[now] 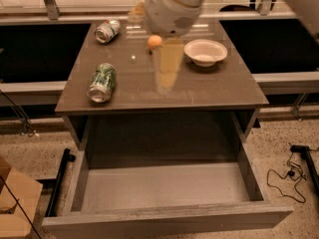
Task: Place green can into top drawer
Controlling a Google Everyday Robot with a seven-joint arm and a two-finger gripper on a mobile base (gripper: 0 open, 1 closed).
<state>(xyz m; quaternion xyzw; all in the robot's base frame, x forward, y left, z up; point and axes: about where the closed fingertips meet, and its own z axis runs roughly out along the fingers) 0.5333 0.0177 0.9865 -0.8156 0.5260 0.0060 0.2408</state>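
The green can (102, 82) lies on its side on the left part of the brown table top (214, 88), its silver end facing the front. The top drawer (164, 188) is pulled out below the table's front edge; its grey inside holds nothing. My gripper (168, 68) hangs over the middle of the table, pale and blurred, to the right of the green can and apart from it. Nothing shows in it.
A mostly silver can (107, 30) lies at the table's back left. An orange ball (155, 42) sits behind the gripper. A white bowl (205, 52) stands at the back right. A cardboard box (15, 203) is on the floor at left, cables (291, 176) at right.
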